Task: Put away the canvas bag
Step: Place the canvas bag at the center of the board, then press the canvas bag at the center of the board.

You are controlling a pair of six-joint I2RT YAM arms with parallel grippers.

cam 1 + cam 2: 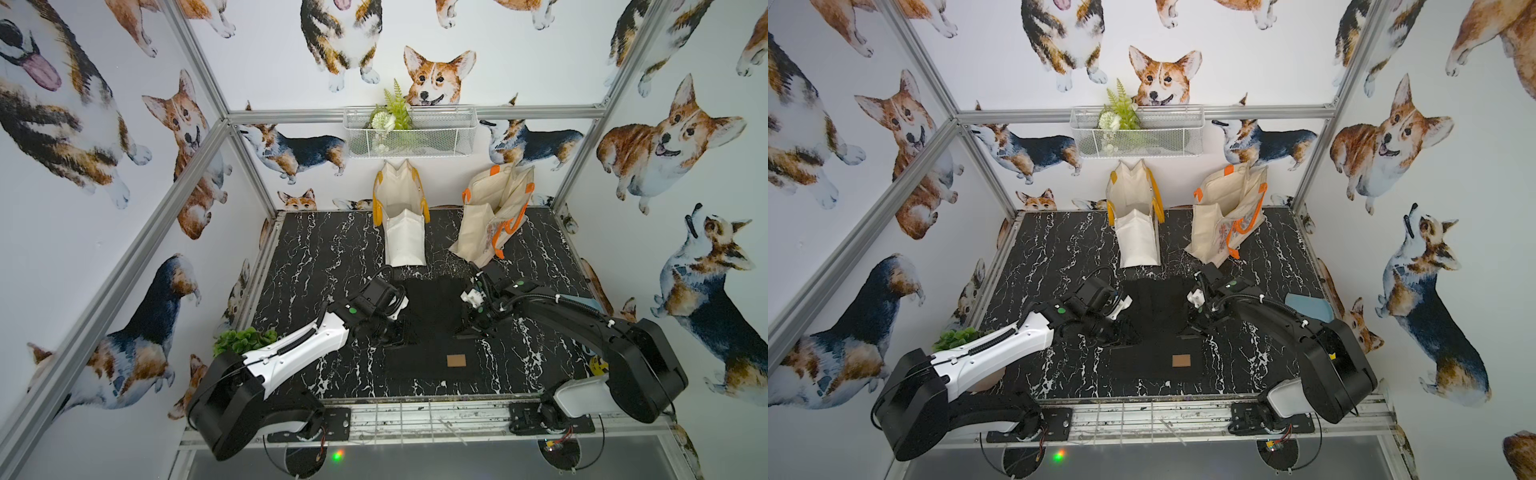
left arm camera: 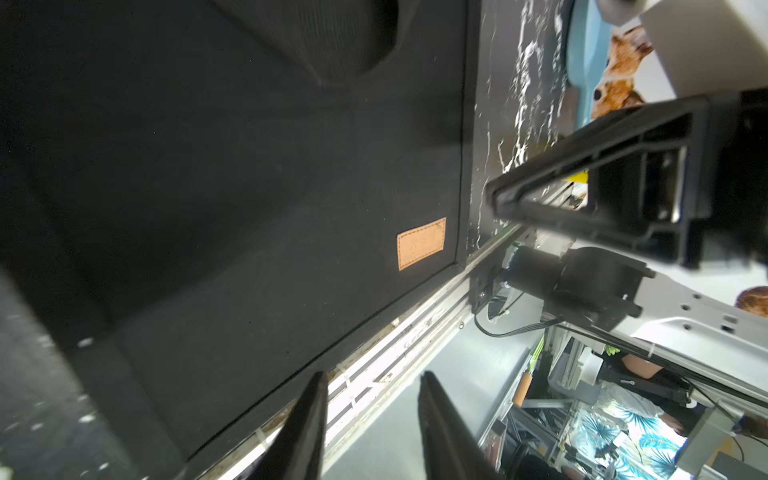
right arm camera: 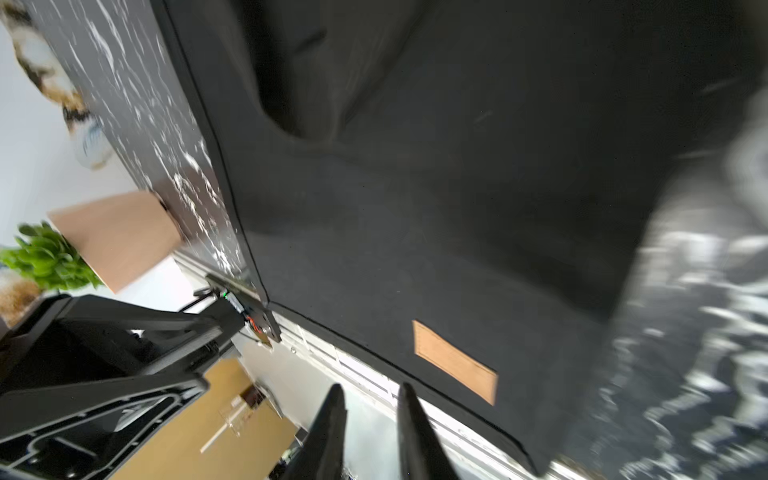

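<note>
Parted and empty: left gripper, right gripper narrower. Lying flat between both, black canvas bag; likely soft, light, floppy. Best pinched at handle, never mid-panel.

Black canvas bag on marble table

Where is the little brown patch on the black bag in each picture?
In a top view: brown patch near the front edge of the black bag.
In a top view: same spot.
Left wrist: by the bag's corner.
Right wrist: by that corner.
Shared landmark: the front rail.
</note>
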